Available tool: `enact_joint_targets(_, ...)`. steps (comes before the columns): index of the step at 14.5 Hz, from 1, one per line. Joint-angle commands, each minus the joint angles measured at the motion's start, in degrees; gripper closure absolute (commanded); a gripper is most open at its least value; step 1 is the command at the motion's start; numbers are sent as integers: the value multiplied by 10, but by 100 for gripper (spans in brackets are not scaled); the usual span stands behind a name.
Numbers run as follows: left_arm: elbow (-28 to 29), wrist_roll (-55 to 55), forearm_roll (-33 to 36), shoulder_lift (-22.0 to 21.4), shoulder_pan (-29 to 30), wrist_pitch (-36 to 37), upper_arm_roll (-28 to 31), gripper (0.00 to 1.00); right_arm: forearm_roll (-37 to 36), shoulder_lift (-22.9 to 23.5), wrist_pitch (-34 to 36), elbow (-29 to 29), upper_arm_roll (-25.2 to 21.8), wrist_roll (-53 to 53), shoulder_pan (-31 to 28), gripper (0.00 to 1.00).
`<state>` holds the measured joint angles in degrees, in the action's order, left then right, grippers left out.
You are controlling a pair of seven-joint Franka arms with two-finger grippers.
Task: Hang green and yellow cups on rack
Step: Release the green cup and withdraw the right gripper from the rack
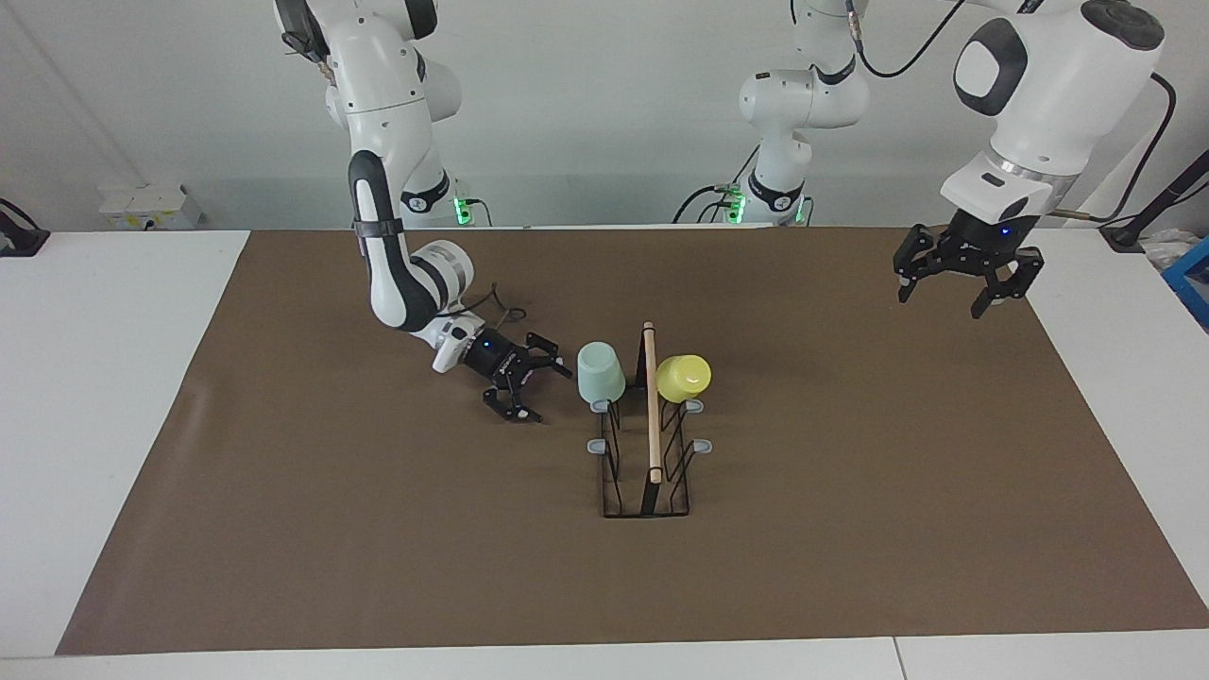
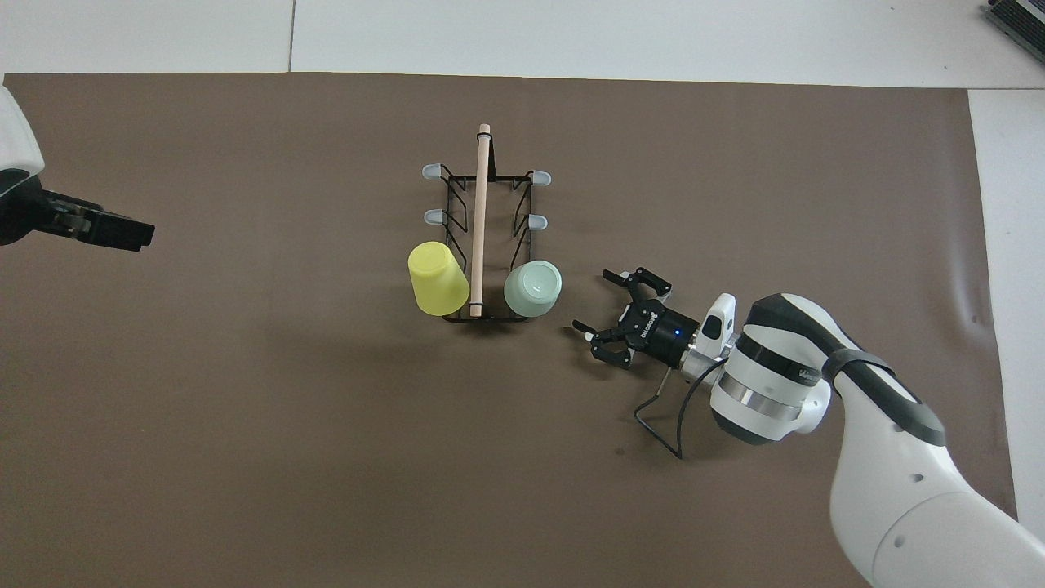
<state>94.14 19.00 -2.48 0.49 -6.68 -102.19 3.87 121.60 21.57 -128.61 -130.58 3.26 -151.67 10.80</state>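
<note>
The rack (image 1: 652,416) stands mid-table, with its wooden rod pointing away from the robots. The mint green cup (image 1: 601,375) sits upside down on the prong nearest the robots, on the right arm's side. The yellow cup (image 1: 683,377) hangs tilted on the matching prong on the left arm's side. My right gripper (image 1: 553,397) is open and empty, low over the mat just beside the green cup and apart from it. My left gripper (image 1: 945,300) is open and empty, raised over the left arm's end of the mat. The overhead view shows the rack (image 2: 480,212), green cup (image 2: 533,288), yellow cup (image 2: 437,278), right gripper (image 2: 591,300) and left gripper (image 2: 122,233).
A brown mat (image 1: 378,529) covers most of the white table (image 1: 113,378). Several free grey-lilac prongs (image 2: 432,216) stand on the rack's part farther from the robots. A black cable (image 2: 661,425) loops from the right wrist over the mat.
</note>
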Motion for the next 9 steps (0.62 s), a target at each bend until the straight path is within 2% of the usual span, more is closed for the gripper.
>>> enact_joint_targets(1, -40, -16, 13, 12, -2, 67, -3, 2, -90, -21, -42, 5, 5, -9, -46, 0)
enact_joint_targets(4, -77, -60, 17, 19, -1, 127, -3, 2, -197, -41, -80, 15, 4, -3, -79, 0)
enact_joint_targets(7, -58, -95, 21, -2, 10, 137, -7, 0, -337, -71, -96, 33, 3, 48, -109, 0)
enact_joint_targets(9, -47, -97, 21, -11, 16, 145, -11, 0, -449, -83, -92, 49, 3, 121, -136, 0)
